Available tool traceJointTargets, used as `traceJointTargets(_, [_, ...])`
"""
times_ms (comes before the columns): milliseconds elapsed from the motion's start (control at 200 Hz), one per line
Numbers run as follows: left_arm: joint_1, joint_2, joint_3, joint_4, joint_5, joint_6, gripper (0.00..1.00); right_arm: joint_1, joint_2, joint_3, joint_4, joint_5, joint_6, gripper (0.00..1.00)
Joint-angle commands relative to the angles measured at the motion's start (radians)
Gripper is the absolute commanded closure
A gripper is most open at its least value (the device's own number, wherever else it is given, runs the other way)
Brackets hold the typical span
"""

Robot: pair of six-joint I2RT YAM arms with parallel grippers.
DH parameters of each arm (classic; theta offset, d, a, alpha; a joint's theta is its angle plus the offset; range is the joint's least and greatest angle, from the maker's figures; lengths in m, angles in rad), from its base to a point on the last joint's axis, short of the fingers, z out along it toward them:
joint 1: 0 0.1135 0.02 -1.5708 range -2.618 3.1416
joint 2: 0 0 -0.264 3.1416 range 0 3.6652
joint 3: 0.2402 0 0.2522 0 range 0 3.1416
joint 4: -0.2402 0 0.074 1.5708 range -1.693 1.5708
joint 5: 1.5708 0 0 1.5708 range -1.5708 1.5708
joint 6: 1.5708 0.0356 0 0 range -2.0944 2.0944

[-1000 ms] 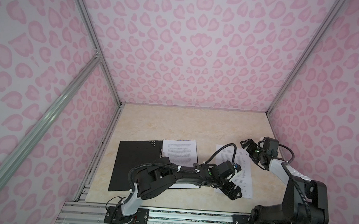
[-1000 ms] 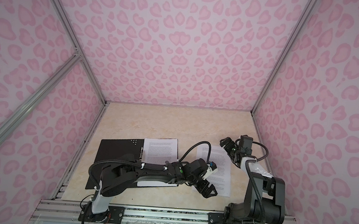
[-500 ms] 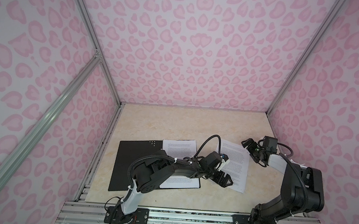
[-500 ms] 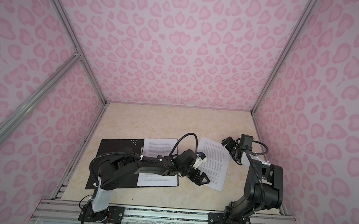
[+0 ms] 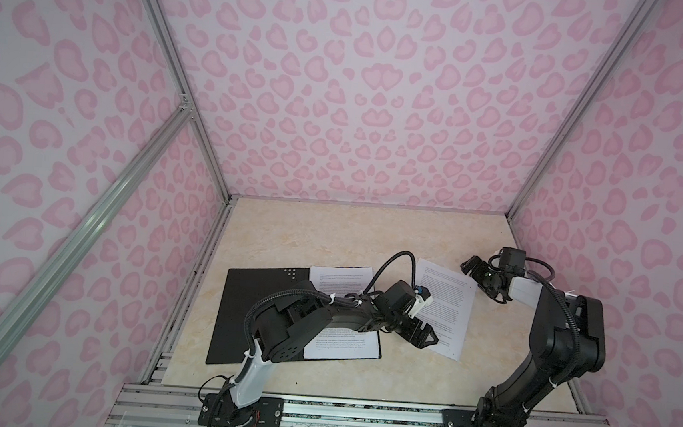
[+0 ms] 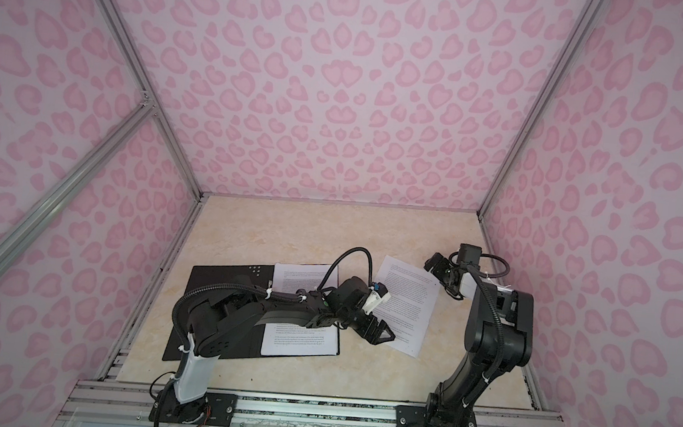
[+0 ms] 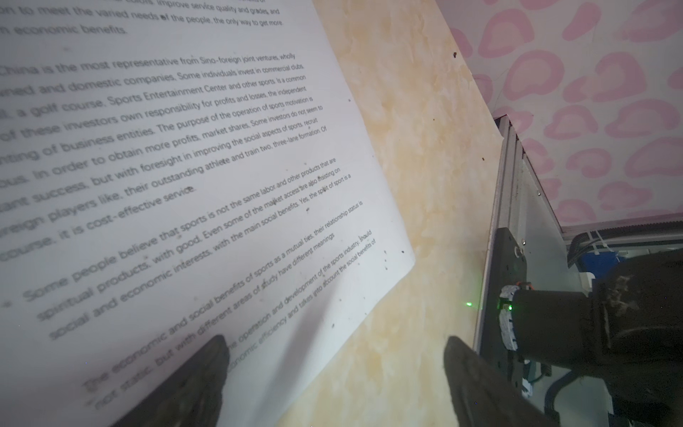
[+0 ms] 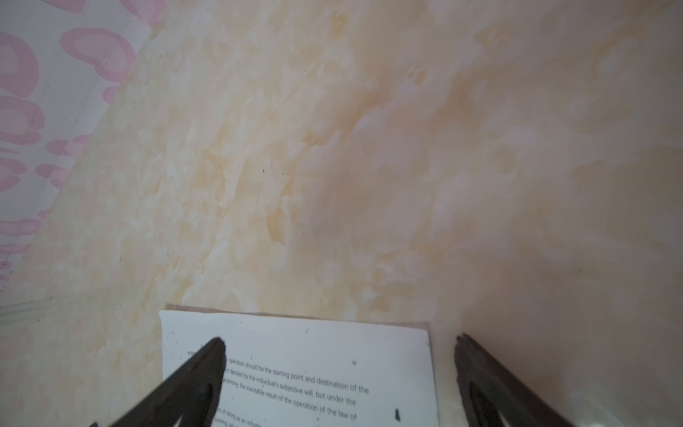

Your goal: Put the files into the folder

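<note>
**Second sheet being fetched**

The folder (image 5: 236,306) lies open by the left edge of the bench (image 5: 330,230), one filed sheet (image 5: 341,279) inside. The loose sheet (image 5: 445,302) lies nearer the right edge. The left gripper (image 5: 425,340) is over its near corner and the right gripper (image 5: 469,266) by its far corner, both with jaws apart. Next, likely: pinch a corner, drag it across.

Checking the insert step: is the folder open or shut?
Open. The folder lies spread flat, black inside up, with a printed sheet on its right half. A loose sheet lies beside it on the table.
</note>
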Motion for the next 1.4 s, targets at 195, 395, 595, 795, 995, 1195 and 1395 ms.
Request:
traceJointTargets(195, [0.006, 0.051, -0.001, -0.335, -0.119, 0.004, 0.07, 0.05, 0.045, -0.001, -0.12, -0.05, -0.059, 0.03])
traceJointTargets(395, [0.008, 0.057, 0.005, -0.337, -0.12, 0.005, 0.07, 0.059, 0.009, -0.078, -0.134, -0.107, -0.033, 0.03])
traceJointTargets(595, [0.008, 0.062, 0.011, -0.342, -0.121, 0.008, 0.07, 0.046, -0.102, -0.212, -0.043, -0.236, 0.029, 0.03])
traceJointTargets(795, [0.01, 0.067, 0.016, -0.348, -0.128, 0.01, 0.07, 0.046, -0.28, -0.325, 0.009, -0.299, 0.081, 0.03])
traceJointTargets(995, [0.014, 0.081, 0.024, -0.355, -0.13, 0.01, 0.07, 0.011, -0.47, -0.43, 0.058, -0.346, 0.137, 0.03])
traceJointTargets(1195, [0.015, 0.085, 0.03, -0.354, -0.124, 0.01, 0.07, 0.008, -0.534, -0.499, 0.096, -0.374, 0.145, 0.03])
traceJointTargets(1395, [0.016, 0.084, 0.028, -0.354, -0.121, 0.01, 0.08, 0.017, -0.528, -0.58, 0.166, -0.337, 0.163, 0.13])
